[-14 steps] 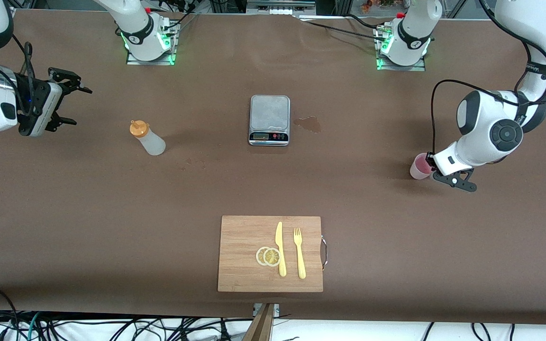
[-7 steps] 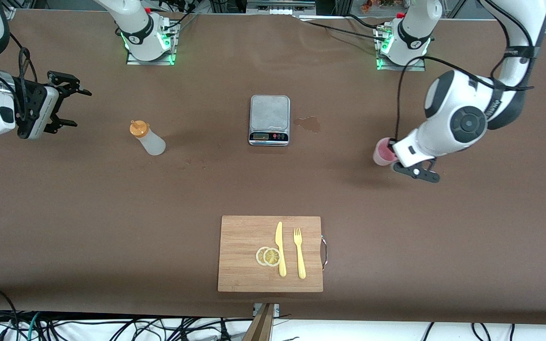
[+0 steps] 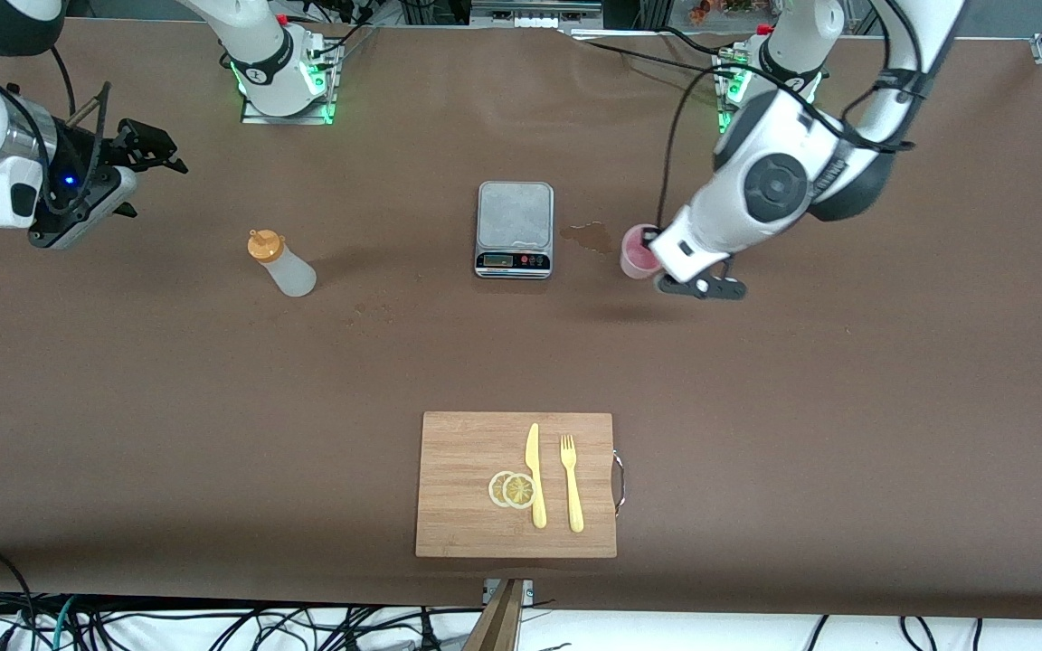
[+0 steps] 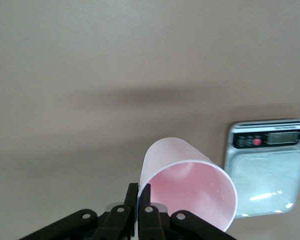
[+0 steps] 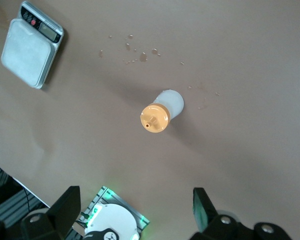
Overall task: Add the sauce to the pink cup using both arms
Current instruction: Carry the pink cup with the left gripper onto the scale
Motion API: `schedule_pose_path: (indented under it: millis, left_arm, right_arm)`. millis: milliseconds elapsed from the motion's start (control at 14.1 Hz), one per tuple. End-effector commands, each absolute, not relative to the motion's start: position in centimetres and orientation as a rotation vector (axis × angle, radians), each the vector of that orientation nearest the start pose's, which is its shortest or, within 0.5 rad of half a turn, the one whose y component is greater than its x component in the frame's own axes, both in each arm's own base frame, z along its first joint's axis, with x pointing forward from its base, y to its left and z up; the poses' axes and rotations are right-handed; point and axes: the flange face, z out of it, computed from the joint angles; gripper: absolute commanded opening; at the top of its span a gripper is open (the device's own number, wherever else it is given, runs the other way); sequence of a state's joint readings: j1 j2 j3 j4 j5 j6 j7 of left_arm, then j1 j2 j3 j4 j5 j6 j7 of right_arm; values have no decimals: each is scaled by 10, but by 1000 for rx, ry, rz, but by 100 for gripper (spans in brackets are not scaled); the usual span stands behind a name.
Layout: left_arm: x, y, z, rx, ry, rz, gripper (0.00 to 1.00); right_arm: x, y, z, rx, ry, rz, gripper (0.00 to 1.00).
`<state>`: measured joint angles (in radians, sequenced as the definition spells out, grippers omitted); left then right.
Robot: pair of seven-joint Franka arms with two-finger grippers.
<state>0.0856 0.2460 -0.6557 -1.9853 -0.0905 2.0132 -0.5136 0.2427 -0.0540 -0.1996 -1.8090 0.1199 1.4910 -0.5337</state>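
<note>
Left gripper is clenched on the rim of one pink cup, held in the air over the table beside one grey kitchen scale. Right gripper hangs with fingers spread, grasping nothing, at the right arm's end of the table. One sauce bottle stands upright between the right gripper and the scale. One cutting board carries two lemon slices, one knife and one fork.

The left claw holds the pink cup beside the scale.
</note>
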Motion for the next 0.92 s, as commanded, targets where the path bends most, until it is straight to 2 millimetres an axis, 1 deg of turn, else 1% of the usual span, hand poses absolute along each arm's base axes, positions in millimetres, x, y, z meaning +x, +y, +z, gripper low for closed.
schedule_pose_path:
  millis: [0,71,142,213,355,426,568,639,782,853]
  left_arm:
    - [464,-349,354,-3252,-126,435,0]
    - [453,-371,351,-3262,-182,417,0]
    - [441,-393,344,-3272,-226,416,0]
    - [425,-415,337,-3273,-268,408,0]
    - [393,-453,314,-3276,-304,441,0]
    - [380,-468,305,-3277,-315,455,0]
    - [368,-476,289,-3251,-264,435,0]
    - [361,-480,284,-3237,-273,434,0]
    - [357,-486,279,-3223,-304,443,0]
    - [357,-486,278,-3221,-286,425,18]
  right_arm:
    - [512,30,550,-2897,-693,354,100]
    - [513,29,552,-2922,-641,357,100]
    - [513,31,555,-2937,-604,360,100]
    - [512,36,557,-2965,-587,365,100]
    - [515,35,562,-2979,-603,343,100]
    - [515,35,561,-2974,-612,345,100]
    - [514,35,561,-2970,-614,353,100]
    - [514,35,560,-2969,-616,355,100]
    - [514,36,559,-2968,-613,360,100]
    - [514,36,559,-2968,-613,360,100]
